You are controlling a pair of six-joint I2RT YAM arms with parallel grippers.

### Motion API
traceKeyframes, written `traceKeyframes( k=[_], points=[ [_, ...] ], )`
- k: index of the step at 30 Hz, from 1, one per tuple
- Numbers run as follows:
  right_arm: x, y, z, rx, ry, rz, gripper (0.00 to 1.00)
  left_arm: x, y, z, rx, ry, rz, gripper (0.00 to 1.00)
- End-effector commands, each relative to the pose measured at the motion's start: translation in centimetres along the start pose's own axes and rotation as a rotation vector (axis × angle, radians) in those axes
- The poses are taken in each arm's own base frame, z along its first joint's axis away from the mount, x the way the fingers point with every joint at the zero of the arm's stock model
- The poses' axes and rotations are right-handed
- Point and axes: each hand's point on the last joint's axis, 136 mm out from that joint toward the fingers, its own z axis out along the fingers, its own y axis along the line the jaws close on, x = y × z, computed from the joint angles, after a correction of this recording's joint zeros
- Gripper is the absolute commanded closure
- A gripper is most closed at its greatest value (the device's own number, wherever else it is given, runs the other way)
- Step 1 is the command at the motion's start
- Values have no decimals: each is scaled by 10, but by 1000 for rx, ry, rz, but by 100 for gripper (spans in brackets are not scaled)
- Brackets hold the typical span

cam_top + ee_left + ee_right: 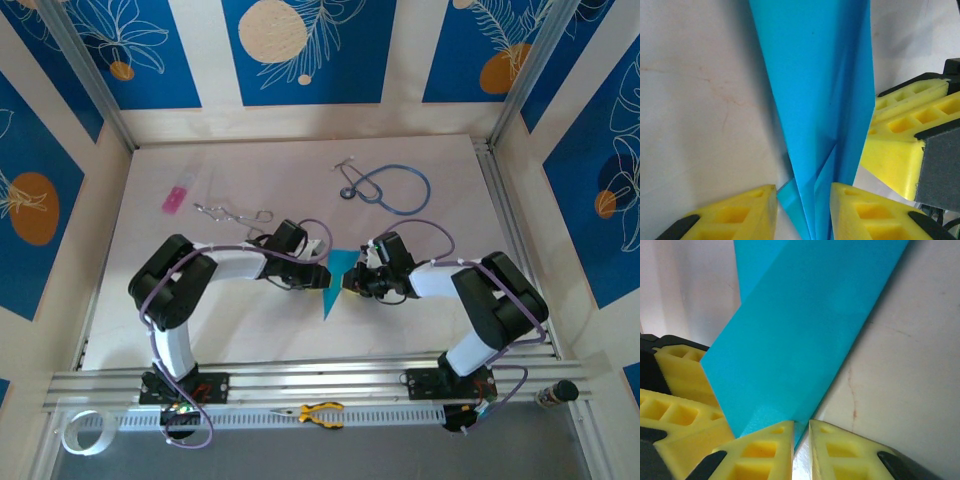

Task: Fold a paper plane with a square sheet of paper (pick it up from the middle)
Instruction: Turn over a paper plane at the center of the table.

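Slim pointed cyan-blue paper plane [333,288] sits at frame centre over the white table [255,335], between both arms; left gripper [803,194] is closing on its fanned folds; right gripper [801,426] is pinched on its edge.

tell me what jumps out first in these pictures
A cyan-blue paper plane at the middle of the table, point toward the arm bases, with the left pincer and right pincer meeting on it from either side. Behind it lies a blue-tubed stethoscope, and a small pink rectangle sits far left.
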Motion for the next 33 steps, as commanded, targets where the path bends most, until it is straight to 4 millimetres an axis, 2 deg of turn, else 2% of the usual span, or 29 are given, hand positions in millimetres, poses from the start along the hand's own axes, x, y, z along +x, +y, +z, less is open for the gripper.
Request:
traceKeyframes(
  k=[1, 13, 19, 28, 33],
  points=[
    [0, 5, 4, -20, 10, -2, 84, -8, -16, 10, 68, -11, 51, 67],
    [0, 4, 2, -20, 6, 3, 86, -7, -22, 9, 110, -9, 37, 69],
    [0, 4, 2, -22, 5, 5, 86, -5, -20, 11, 102, 0, 36, 76],
    [0, 3, 2, -20, 4, 7, 86, -2, -20, 14, 110, 28, 30, 79],
    [0, 5, 0, -26, 1, 7, 86, -6, -18, 8, 64, 3, 33, 92]
  ],
)
